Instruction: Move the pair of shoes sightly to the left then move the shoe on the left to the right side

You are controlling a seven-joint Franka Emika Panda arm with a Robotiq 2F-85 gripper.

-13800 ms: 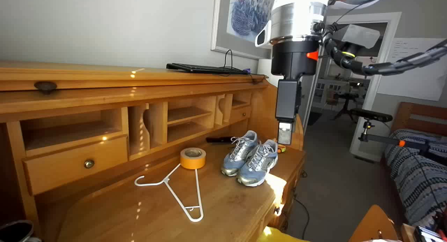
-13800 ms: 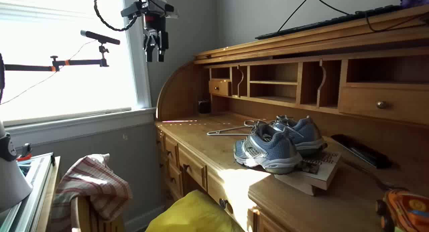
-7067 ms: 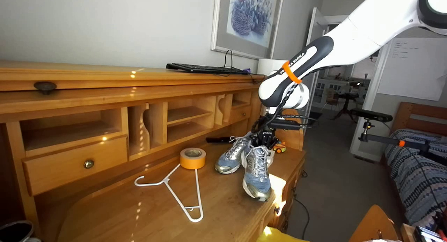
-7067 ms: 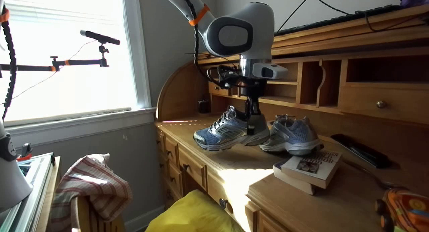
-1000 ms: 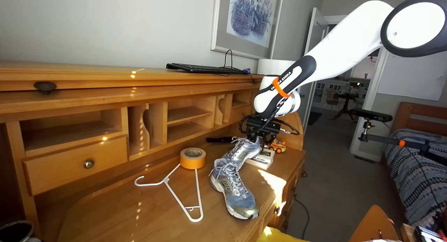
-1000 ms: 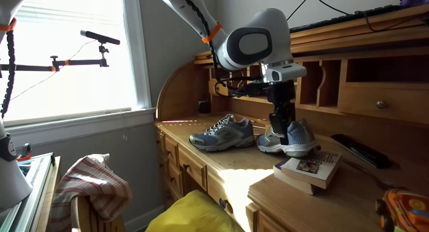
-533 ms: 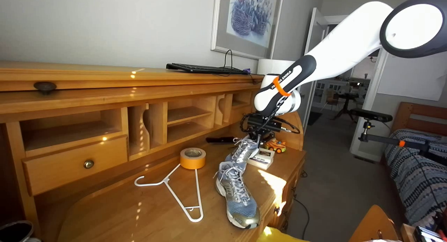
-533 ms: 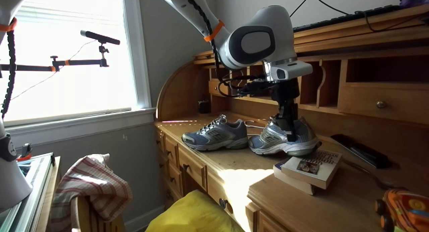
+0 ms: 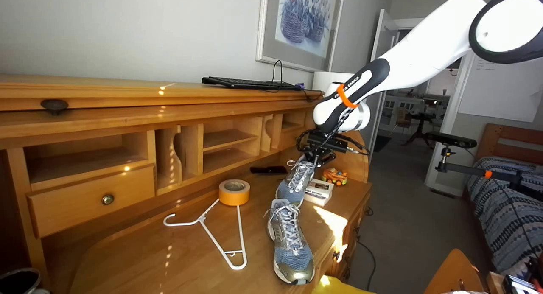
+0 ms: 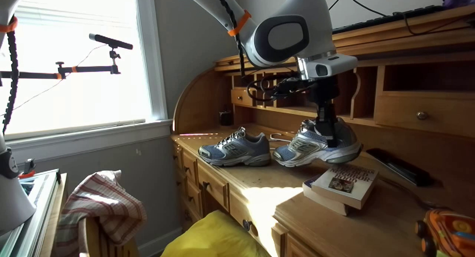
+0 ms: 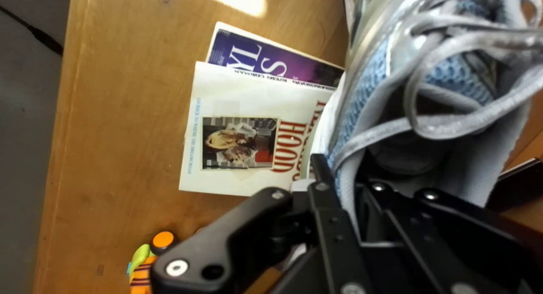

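Observation:
The pair of shoes are grey and light-blue sneakers with pale laces. One shoe (image 9: 292, 247) stands upright on the desk, nearer the front edge, its heel close to the toe of its mate. The second shoe (image 10: 306, 147) tilts with its heel raised above the books; whether its toe touches the desk I cannot tell. My gripper (image 10: 331, 138) is shut on this shoe's side wall near the heel. In the wrist view, one finger of the gripper (image 11: 350, 175) is outside the collar and the opposite one is inside the shoe, its tip hidden.
Two stacked books (image 10: 341, 186) lie under the raised heel. A toy car (image 9: 334, 176) and a dark flat object (image 10: 400, 167) are nearby. A tape roll (image 9: 234, 194) and a white hanger (image 9: 208, 224) occupy the desk's middle. Shelf compartments (image 9: 231, 141) rise behind.
Over the last second my gripper has closed on the second shoe's wall and risen, lifting its heel off the books. The standing shoe, earlier carried forward, has slid slightly and turned.

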